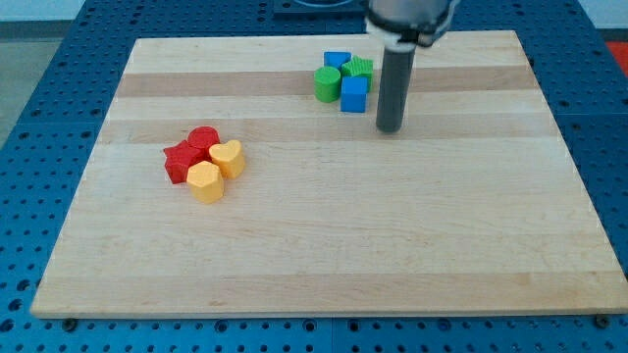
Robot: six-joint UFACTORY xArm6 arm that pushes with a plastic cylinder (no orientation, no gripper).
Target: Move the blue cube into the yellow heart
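Observation:
The blue cube [353, 94] stands near the view's top, at the lower right of a cluster of blue and green blocks. The yellow heart [228, 157] lies at the view's left in a cluster of red and yellow blocks, far from the cube. My tip [390, 128] rests on the board just right of and slightly below the blue cube, with a small gap between them.
Next to the blue cube are a green cylinder [326, 83], a green block [359, 68] and a second blue block [337, 61]. By the heart lie a yellow hexagon-like block [205, 181], a red star-like block [181, 162] and a red round block [203, 139]. The wooden board [324, 245] sits on a blue perforated table.

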